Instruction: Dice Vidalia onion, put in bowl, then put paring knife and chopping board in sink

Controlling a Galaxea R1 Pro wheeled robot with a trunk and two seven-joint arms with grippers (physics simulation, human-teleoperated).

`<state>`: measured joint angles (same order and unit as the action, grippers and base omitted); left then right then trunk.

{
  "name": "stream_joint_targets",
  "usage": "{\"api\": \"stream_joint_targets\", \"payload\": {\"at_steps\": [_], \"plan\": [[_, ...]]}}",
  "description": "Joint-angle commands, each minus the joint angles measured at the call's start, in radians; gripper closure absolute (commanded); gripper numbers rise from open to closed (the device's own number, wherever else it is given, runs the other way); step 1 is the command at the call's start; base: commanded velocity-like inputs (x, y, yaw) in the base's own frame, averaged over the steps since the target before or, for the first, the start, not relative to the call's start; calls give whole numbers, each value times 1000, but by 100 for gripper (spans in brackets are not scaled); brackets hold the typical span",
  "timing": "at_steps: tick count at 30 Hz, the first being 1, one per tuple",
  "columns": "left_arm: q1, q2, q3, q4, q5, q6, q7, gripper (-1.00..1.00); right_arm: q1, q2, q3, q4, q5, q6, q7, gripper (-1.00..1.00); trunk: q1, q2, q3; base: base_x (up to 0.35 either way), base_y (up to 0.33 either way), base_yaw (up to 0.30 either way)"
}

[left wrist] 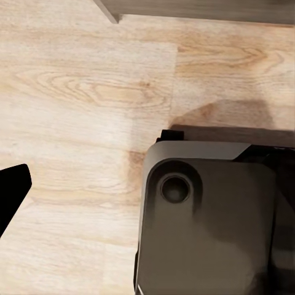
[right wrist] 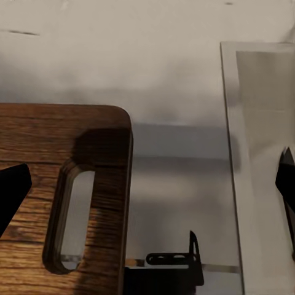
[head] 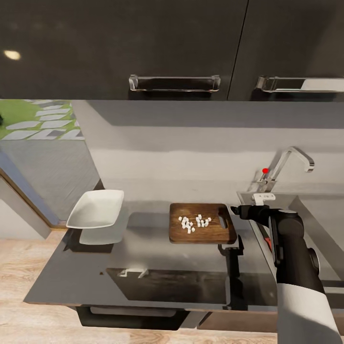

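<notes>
On countertop | diced onion on chopping board, just left of R gripper | R nearer | jaws spread, empty | bowl far left | L claw: can't tell

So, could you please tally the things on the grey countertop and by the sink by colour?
White: 2, the shallow square white bowl and the heap of diced onion.
Brown: 1, the rectangular wooden chopping board.
Chrome: 1, the red-knobbed tap.
Total: 4.

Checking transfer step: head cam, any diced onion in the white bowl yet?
No. The bowl looks bare inside, and the white diced onion sits in a small pile on the chopping board.
</notes>
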<state>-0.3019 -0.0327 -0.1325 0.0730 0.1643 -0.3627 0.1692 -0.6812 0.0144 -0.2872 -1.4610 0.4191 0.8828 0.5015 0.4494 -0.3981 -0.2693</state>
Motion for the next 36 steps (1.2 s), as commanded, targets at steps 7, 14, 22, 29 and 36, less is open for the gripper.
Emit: {"api": "stream_joint_targets", "payload": {"at_steps": [7, 14, 22, 29, 36], "plan": [[-2, -1, -9, 4, 9, -7, 1, -100, -1, 1, -2, -1, 10, 2, 10, -100, 1, -2, -8, 0, 0, 0], [-2, 0, -9, 5, 9, -7, 1, -100, -1, 1, -2, -1, 10, 2, 10, -100, 1, -2, -19, 0, 0, 0], [-2, 0, -9, 5, 9, -7, 1, -100, -1, 2, -1, -1, 10, 2, 10, -100, 1, -2, -31, 0, 0, 0], [-2, 0, -9, 5, 9, -7, 1, -100, -1, 1, -1, -1, 10, 2, 10, -100, 1, -2, -42, 0, 0, 0], [-2, 1, -9, 5, 9, -7, 1, -100, -1, 1, -1, -1, 10, 2, 11, -100, 1, -2, -53, 0, 0, 0]]}}
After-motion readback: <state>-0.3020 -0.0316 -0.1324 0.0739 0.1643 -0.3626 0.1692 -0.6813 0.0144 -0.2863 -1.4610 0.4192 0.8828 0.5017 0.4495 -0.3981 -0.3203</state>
